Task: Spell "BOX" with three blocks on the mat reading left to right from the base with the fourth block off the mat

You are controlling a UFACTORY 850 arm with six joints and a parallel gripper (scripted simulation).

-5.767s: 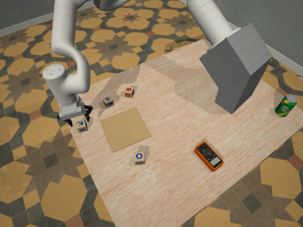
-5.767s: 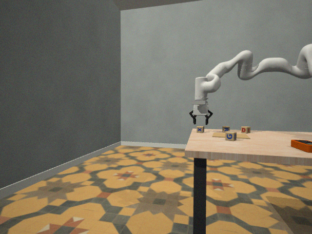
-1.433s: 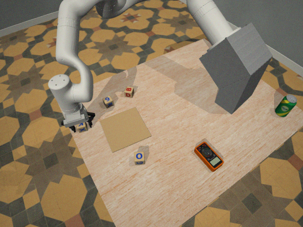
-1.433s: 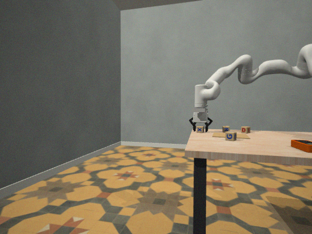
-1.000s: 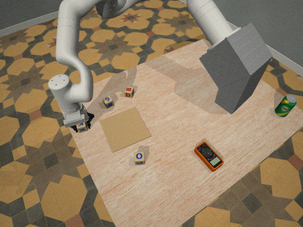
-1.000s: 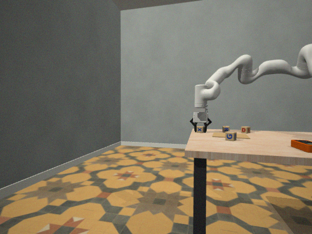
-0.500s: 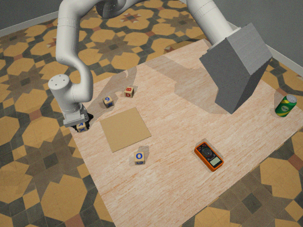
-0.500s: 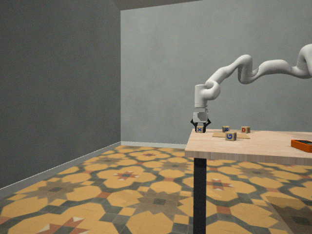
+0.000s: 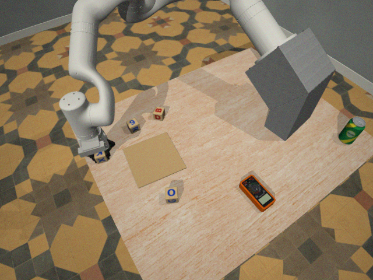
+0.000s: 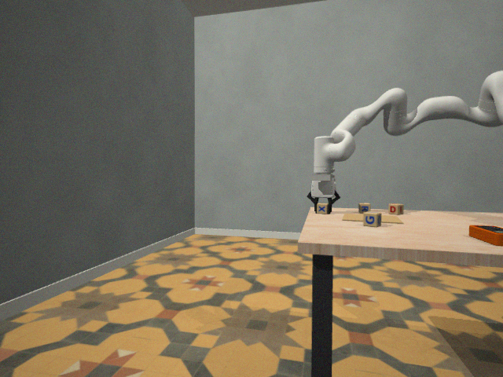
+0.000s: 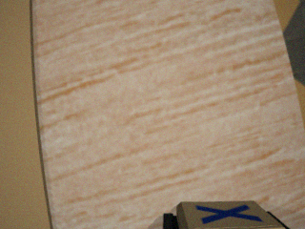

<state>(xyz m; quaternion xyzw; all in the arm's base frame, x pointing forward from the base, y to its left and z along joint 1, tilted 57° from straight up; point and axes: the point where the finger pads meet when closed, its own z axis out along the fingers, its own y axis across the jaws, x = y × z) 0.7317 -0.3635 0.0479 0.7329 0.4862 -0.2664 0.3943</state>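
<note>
My gripper (image 9: 100, 157) is shut on the X block (image 9: 101, 156), which rests on the table at its far left corner, just left of the tan mat (image 9: 154, 158). In the side view my gripper (image 10: 322, 208) clasps the X block (image 10: 322, 208) at table level. The wrist view shows the block's blue X side (image 11: 229, 214) at the bottom edge. The B block (image 9: 158, 113) with red letters and a block with a blue 9 or P (image 9: 133, 125) lie off the mat beyond its far edge. The O block (image 9: 171, 194) lies off the mat in front of it.
An orange multimeter (image 9: 256, 192) lies to the right of the O block. A green can (image 9: 351, 130) lies near the table's right edge. A grey box-shaped block (image 9: 290, 81) on the arm hangs over the back right. The table edge runs right beside the X block.
</note>
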